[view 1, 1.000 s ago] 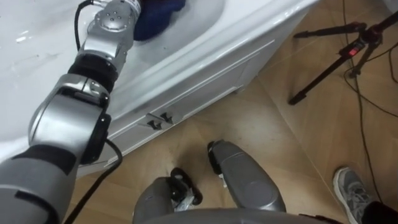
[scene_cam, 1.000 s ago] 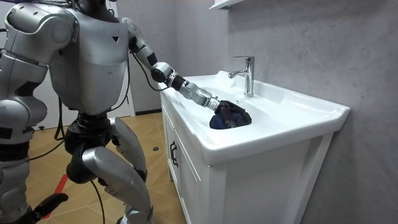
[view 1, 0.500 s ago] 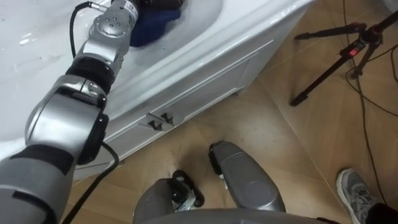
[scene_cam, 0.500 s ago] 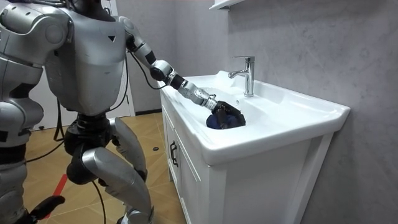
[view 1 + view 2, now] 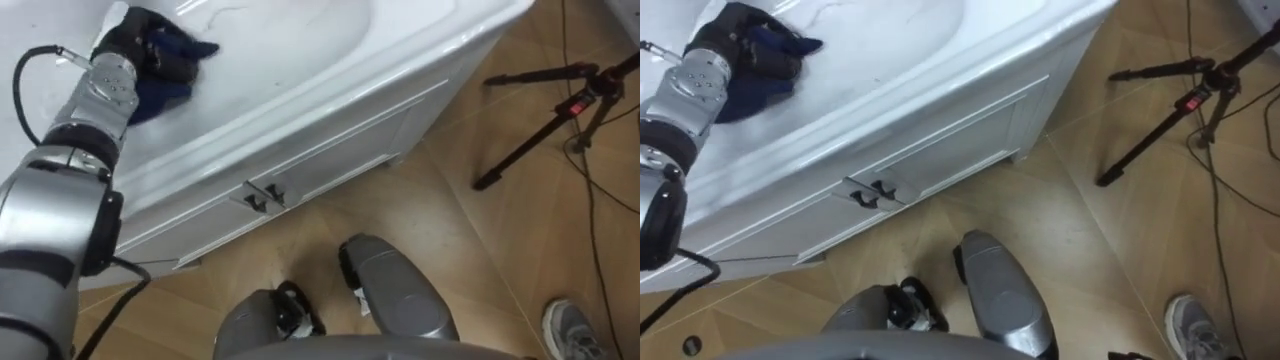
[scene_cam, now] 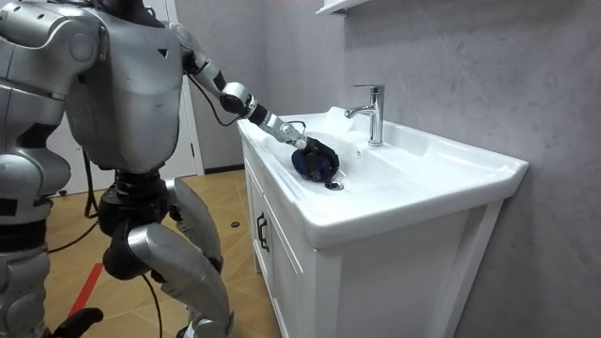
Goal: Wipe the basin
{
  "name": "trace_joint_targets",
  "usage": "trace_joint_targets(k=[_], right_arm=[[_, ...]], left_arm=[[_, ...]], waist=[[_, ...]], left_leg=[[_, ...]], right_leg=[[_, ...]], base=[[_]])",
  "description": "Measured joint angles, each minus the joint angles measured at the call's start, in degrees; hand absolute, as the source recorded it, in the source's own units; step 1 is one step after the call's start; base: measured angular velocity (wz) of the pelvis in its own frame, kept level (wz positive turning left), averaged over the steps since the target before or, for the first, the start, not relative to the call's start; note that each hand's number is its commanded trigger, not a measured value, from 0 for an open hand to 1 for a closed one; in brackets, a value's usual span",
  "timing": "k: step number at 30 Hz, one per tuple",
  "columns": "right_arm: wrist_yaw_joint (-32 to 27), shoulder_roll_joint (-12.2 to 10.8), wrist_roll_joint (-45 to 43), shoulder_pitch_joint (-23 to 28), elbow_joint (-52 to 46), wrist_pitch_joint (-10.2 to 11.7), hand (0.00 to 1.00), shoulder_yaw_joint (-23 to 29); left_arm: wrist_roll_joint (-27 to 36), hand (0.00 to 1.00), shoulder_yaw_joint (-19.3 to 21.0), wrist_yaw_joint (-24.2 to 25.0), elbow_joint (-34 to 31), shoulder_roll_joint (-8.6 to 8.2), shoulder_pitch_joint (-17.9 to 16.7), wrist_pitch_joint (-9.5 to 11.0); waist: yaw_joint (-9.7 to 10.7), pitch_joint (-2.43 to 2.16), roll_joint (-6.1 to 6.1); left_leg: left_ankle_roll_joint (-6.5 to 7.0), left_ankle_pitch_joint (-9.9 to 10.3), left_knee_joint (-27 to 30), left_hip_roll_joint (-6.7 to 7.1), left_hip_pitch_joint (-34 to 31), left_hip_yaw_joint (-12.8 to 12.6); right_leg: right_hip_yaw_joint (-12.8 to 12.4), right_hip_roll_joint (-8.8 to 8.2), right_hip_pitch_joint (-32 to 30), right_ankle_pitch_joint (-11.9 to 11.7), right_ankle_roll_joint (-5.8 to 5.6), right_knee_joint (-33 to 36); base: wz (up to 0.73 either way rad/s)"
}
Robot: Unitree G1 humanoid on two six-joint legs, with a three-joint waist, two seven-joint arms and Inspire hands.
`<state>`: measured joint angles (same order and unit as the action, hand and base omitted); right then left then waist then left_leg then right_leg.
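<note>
Standing at a white cabinet [image 5: 330, 140], the robot reaches into the basin [image 5: 290, 40], its left robot hand [image 5: 140, 45] curled around a bunched dark blue cloth [image 5: 165, 85] at the upper left of the left eye view. The cloth lies pressed against the bowl's sloping side, well apart from the tap [image 6: 374, 113]. The wiping appears to be mid-course: no dirt shows, and the bowl's left end and the side by the tap probably remain to be covered.
</note>
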<state>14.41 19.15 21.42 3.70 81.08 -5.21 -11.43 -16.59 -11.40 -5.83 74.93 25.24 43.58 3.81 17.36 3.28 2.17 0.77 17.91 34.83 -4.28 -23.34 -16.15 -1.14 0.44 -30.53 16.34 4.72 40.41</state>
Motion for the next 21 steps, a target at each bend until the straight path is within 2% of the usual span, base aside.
trace_joint_targets(k=[1, 3, 4, 6, 10, 14, 17, 21], right_arm=[[-0.11, 0.14, 0.00, 0.21, -0.08, 0.04, 0.00, 0.48], [-0.71, 0.73, -0.08, 1.45, -0.66, 0.17, 0.00, 2.02], [-0.86, 0.82, -0.08, 1.63, -0.65, 0.17, 0.00, 2.69], [-1.51, 0.98, -0.09, 2.04, -0.84, 0.18, 0.00, 4.05], [-2.06, 0.96, -0.70, 1.90, -3.30, 0.87, 0.00, 5.89], [-4.21, 1.00, -0.70, 1.80, -5.42, 2.30, 0.00, 9.06], [-5.09, 0.96, -1.30, 1.71, -6.22, 2.94, 0.00, 10.55], [-5.08, 0.83, -1.60, 1.89, -7.73, 3.41, 0.00, 10.57]], left_arm=[[-0.10, 1.00, 0.11, -0.33, 0.44, 0.16, -0.63, -0.01], [-2.09, 1.00, 1.27, -1.02, 0.59, 0.98, -3.62, -0.19], [-2.45, 1.00, 1.76, -1.19, 0.53, 1.17, -4.17, -0.16], [-5.24, 1.00, 2.19, -1.75, -0.24, 1.79, -5.92, 0.07], [-7.79, 1.00, 2.22, -2.28, -0.27, 1.85, -6.87, 0.53], [-7.79, 1.00, 4.51, -2.55, -1.36, 1.84, -9.36, 2.46], [-8.44, 1.00, 5.54, -2.60, -2.29, 1.87, -10.84, 3.89], [-10.58, 1.00, 6.08, -2.75, -6.68, 1.77, -16.34, 5.58]], waist=[[-0.14, -0.13, 0.10], [-0.97, -1.33, 0.68], [-1.25, -1.39, 0.75], [-2.42, -1.87, 1.20], [-3.52, -2.13, 1.61], [-4.58, -2.17, 1.65], [-5.86, -2.41, 1.87], [-6.70, -2.69, 2.23]], left_leg=[[0.00, 0.00, -0.23, -0.01, 0.36, 0.03], [-0.13, -0.10, -1.49, 0.15, 1.90, 0.12], [-0.18, -0.13, -1.69, 0.15, 2.21, 0.19], [-0.28, -0.19, -2.28, 0.03, 3.15, 0.47], [-0.63, -0.59, -3.87, -0.15, 5.03, 0.84], [-0.77, -0.95, -5.79, -0.15, 7.44, 0.42], [-1.10, -1.46, -7.09, -0.34, 8.98, 0.41], [-1.74, -2.12, -9.52, -0.56, 12.66, 1.63]], right_leg=[[0.09, 0.01, 0.54, 0.00, 0.00, -0.31], [0.23, 0.03, 2.06, -0.05, -0.09, -1.50], [0.23, 0.10, 2.51, -0.09, -0.11, -1.80], [0.38, 0.33, 3.93, -0.22, -0.17, -2.93], [0.51, 0.84, 6.08, -1.23, -0.10, -5.53], [0.15, 1.16, 8.43, -1.41, -0.10, -7.34], [0.16, 1.65, 9.94, -2.10, 0.07, -9.41], [0.40, 2.40, 14.47, -2.86, 0.55, -13.28]], base=[[0.00], [0.00], [0.00], [0.00], [-0.02], [-0.07], [-0.05], [0.00]])
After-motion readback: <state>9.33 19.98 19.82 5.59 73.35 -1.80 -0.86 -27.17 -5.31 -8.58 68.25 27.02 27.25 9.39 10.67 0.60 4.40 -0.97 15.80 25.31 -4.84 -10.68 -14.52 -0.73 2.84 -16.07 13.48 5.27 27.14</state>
